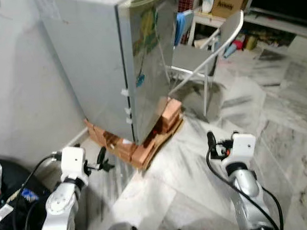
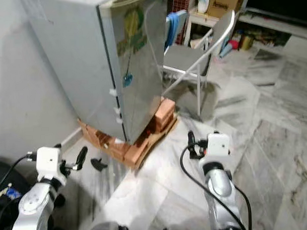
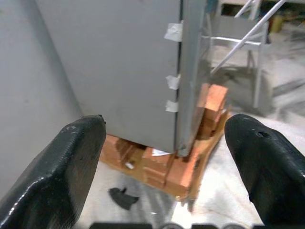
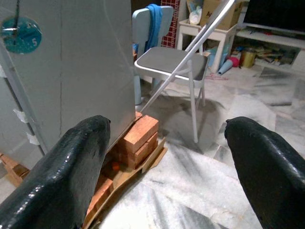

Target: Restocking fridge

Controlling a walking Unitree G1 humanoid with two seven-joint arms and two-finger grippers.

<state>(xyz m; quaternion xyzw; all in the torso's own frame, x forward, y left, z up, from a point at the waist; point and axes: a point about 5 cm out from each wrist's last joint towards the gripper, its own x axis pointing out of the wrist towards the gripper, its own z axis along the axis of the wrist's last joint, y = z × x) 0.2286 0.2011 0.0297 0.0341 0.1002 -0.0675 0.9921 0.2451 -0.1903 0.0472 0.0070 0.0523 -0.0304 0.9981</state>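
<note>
Fridge [image 1: 106,61]: grey, door closed, raised on bricks [image 1: 144,148], at 12 o'clock.
Left pincer [image 3: 164,157]: spread wide, empty.
Right pincer [image 4: 167,162]: spread wide, empty.
Folding chair [image 1: 204,55]: at 1 o'clock.

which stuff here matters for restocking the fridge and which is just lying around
For the job:
- fridge, door shut, raised on bricks
- left gripper, open, held nothing
- right gripper, open, holding nothing

Lying about:
- folding chair
- blue cloth
- cardboard box
- small black scrap on floor
</note>
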